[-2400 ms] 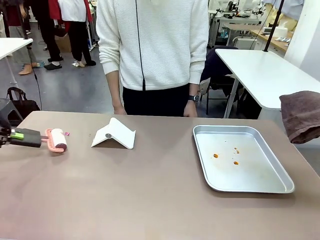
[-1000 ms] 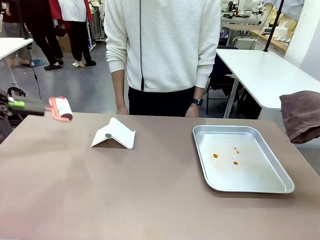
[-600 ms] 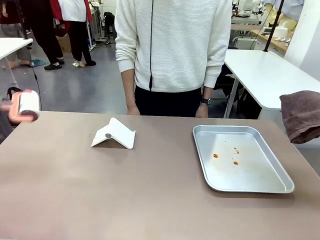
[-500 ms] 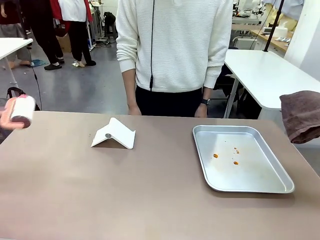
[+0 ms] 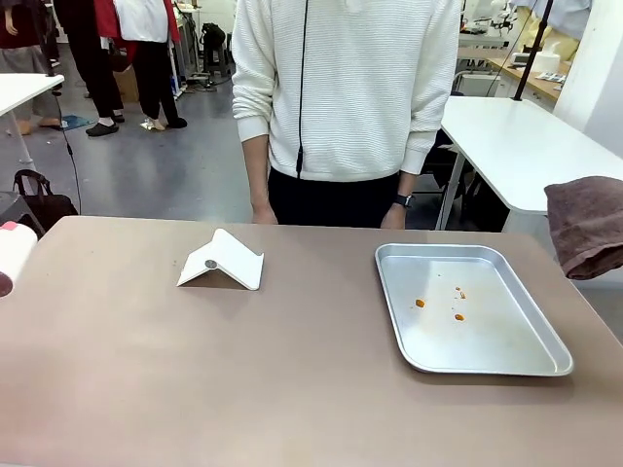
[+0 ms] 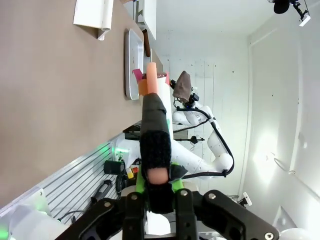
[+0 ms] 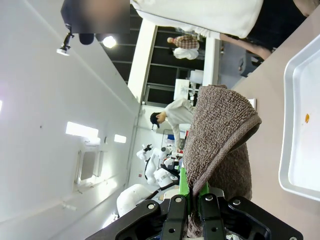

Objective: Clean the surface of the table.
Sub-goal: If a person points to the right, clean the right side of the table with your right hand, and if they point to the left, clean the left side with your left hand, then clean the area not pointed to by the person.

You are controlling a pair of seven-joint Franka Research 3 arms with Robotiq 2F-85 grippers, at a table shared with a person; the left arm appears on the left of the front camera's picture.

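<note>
At the table's left edge, the left gripper (image 6: 156, 192) is clamped on the black-wrapped handle of a pink-and-white lint roller (image 6: 152, 122). Off the right edge, the right gripper (image 7: 192, 199) pinches a brown terry towel (image 7: 220, 135). Between them lies the wide taupe table (image 5: 292, 379), bearing a white folded card stand (image 5: 224, 261) and a rectangular metal tray (image 5: 473, 250) flecked with orange crumbs (image 5: 420, 303). A person in a white sweater (image 5: 350, 88) stands at the far side.

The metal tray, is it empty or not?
Not empty: the metal tray holds a few small orange bits.
</note>
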